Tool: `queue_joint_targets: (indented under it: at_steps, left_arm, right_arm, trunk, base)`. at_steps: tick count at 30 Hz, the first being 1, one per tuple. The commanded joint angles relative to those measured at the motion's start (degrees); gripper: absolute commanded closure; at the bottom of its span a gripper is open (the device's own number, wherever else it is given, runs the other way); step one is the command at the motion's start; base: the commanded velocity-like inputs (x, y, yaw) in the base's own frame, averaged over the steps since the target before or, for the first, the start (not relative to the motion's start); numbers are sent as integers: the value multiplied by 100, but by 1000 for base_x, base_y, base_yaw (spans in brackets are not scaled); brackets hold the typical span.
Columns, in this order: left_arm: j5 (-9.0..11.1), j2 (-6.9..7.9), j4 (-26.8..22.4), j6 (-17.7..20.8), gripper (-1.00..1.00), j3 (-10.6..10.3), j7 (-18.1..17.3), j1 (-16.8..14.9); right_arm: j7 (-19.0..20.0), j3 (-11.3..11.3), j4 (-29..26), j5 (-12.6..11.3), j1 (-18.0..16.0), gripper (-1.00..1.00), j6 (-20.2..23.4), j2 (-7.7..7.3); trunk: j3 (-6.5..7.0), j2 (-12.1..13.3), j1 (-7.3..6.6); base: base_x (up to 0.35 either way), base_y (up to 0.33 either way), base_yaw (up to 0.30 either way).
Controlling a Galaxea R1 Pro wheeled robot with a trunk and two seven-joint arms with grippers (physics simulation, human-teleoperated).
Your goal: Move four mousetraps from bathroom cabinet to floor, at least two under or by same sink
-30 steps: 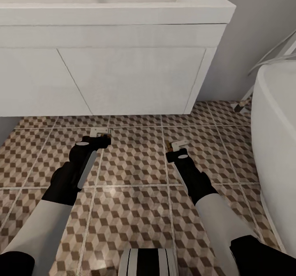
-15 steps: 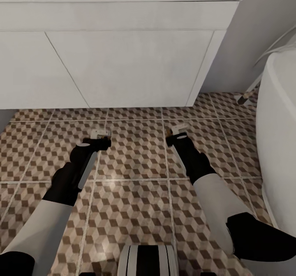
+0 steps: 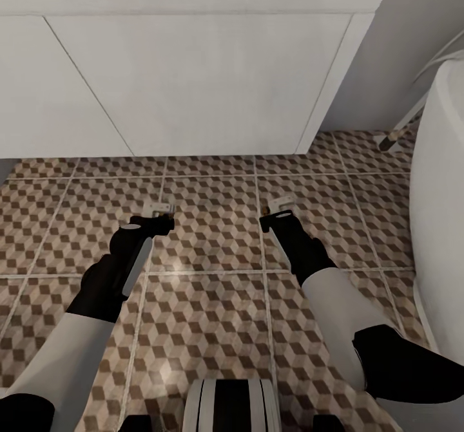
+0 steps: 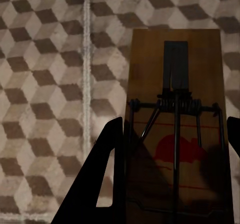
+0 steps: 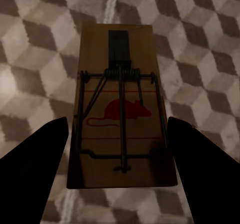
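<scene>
My two arms reach forward over the cube-patterned bathroom floor, in front of the white vanity under the sink. The basin itself is above the picture. My left gripper is shut on a brown wooden mousetrap with dark wire and a red mouse mark; its dark fingers press the board's two long edges. My right gripper is shut on a second mousetrap, held by its near end between the fingers. Both traps hang flat well above the tiles. The cabinet is out of view.
The white bathtub curves close along my right arm. A grey wall stands beside the vanity, with a thin white pipe running down to the floor. My base shows at the near edge. Open tiles lie between and ahead of the grippers.
The camera has dropped and moved closer, so the basin top left the picture. My right arm has stretched further forward toward the vanity with its trap. The left arm holds its pose.
</scene>
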Motion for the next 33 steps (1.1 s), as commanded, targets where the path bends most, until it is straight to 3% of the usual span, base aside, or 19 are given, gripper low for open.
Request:
queue_joint_targets:
  at_steps: [1,13,21,27,33]
  left_arm:
    - [49,7,-4,21,100,-17,63,-1]
    - [49,-10,-5,21,100,-25,65,-4]
    - [49,-4,-21,-38,100,-24,50,-6]
    - [49,-11,24,-577,100,-41,38,-6]
    - [42,-4,43,-801,100,-56,36,-3]
  right_arm:
    - [-10,13,-5,28,-3,100,37,0]
    - [-6,13,-5,28,-3,100,13,0]
    - [-1,13,2,28,-3,100,-734,0]
    - [-1,18,4,28,-9,100,-923,0]
    - [9,116,4,28,-7,100,-1034,0]
  trunk:
    - [-26,-3,1]
    - [-292,-19,32]
    - [-469,-30,53]
    - [-602,-38,68]
    - [-735,-46,84]
  base:
    - [0,0,0]
    - [0,0,0]
    - [0,0,0]
    - [0,0,0]
    - [0,0,0]
